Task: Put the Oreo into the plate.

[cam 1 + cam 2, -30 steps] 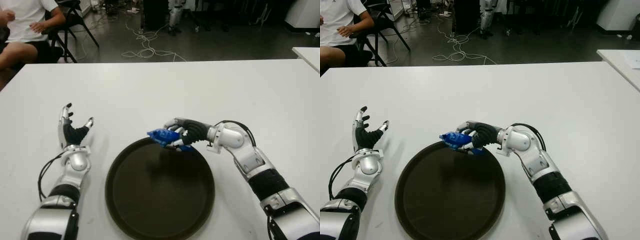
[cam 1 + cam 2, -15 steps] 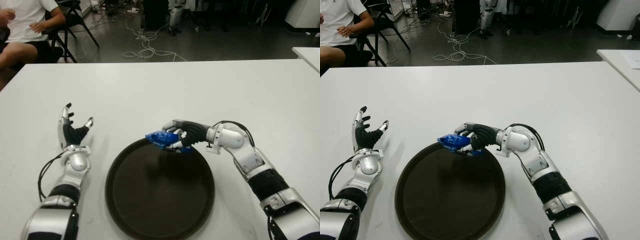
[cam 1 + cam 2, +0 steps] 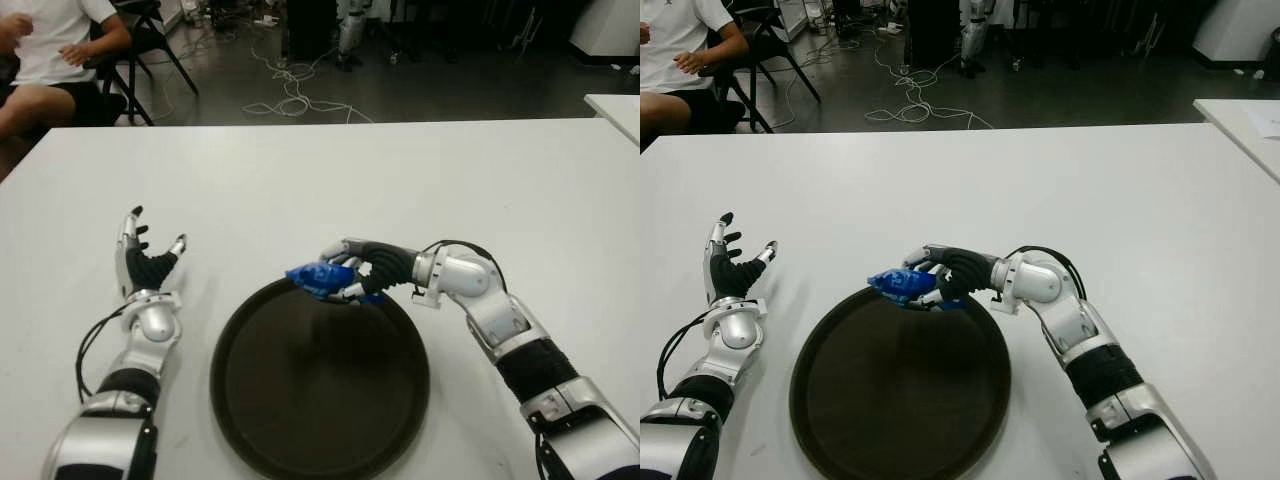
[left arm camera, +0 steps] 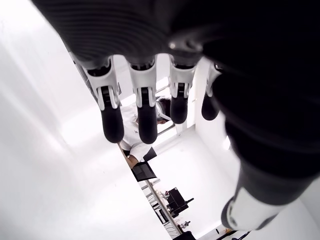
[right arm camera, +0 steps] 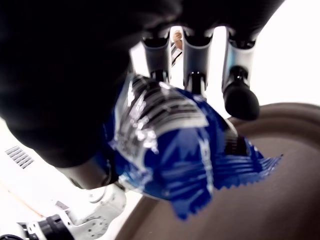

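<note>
Since a second ago, the right hand (image 3: 352, 277) has carried the Oreo (image 3: 319, 276) a little farther to the robot's left, along the far rim of the plate (image 3: 250, 420). Nearest, the dark plate lies bare on the tabletop (image 3: 400, 180), so the drop is still to come; I judge the carry nearly done. Above that far rim, the right hand's fingers clamp the blue packet, forearm reaching in from the right. Left of the plate, the left hand (image 3: 145, 262) shows spread, holding nothing.
</note>
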